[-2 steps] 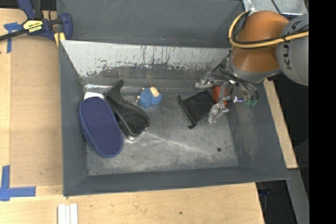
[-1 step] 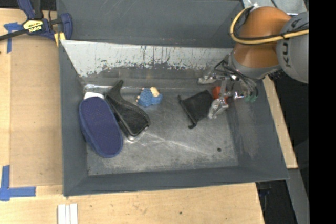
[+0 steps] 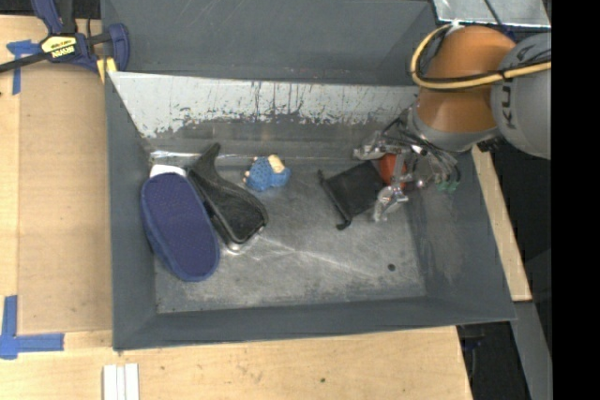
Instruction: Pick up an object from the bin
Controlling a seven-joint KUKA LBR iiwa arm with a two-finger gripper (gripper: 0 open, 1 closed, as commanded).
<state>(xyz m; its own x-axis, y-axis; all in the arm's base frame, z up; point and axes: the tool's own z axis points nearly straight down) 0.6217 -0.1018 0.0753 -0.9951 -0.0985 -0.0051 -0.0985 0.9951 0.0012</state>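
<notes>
My gripper [image 3: 377, 175] is low over the bin's right side, its two metal fingers [image 3: 387, 200] spread apart, so it stands open. A flat black rectangular object [image 3: 350, 191] lies on the floor just to its left, its right end reaching in between the fingertips. A small red-orange thing [image 3: 386, 166] shows close against the gripper's body; I cannot tell whether it is loose. Further left lies a small blue and yellow lump [image 3: 265, 173].
A large blue oval pad [image 3: 180, 226] lies at the left side, with a black shoe-shaped object [image 3: 228, 202] leaning against it. The arm with its orange cover comes in over the right wall. Bare floor runs along the front.
</notes>
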